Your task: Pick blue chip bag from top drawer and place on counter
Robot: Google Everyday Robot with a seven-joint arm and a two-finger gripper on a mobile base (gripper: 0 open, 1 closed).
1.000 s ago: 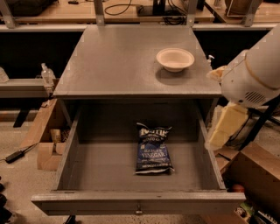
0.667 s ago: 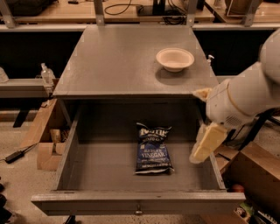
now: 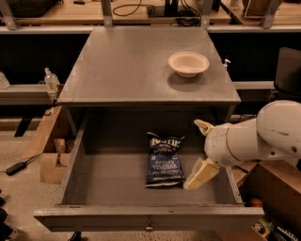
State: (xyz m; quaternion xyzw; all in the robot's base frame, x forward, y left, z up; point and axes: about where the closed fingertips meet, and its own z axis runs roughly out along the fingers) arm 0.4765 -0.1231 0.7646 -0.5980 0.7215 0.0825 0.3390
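The blue chip bag point(image 3: 163, 160) lies flat on the floor of the open top drawer point(image 3: 70, 167), a little right of its middle, white "VINEGAR" lettering facing up. My gripper point(image 3: 201, 150) is inside the drawer just right of the bag. It is open and empty, with one cream finger point(image 3: 203, 127) near the back and the other finger point(image 3: 201, 173) low beside the bag's lower right corner. The white arm reaches in over the drawer's right wall. The grey counter point(image 3: 136, 66) lies above the drawer.
A cream bowl point(image 3: 188, 63) stands on the counter's right rear. A clear bottle point(image 3: 51, 80) and wooden blocks point(image 3: 51, 157) are left of the cabinet. A brown box point(image 3: 277, 193) is at the right. Wooden benches with cables point(image 3: 155, 9) run along the back.
My gripper has moved left and down from beside the cabinet's right edge into the drawer, ending next to the bag. The bag and bowl have not moved.
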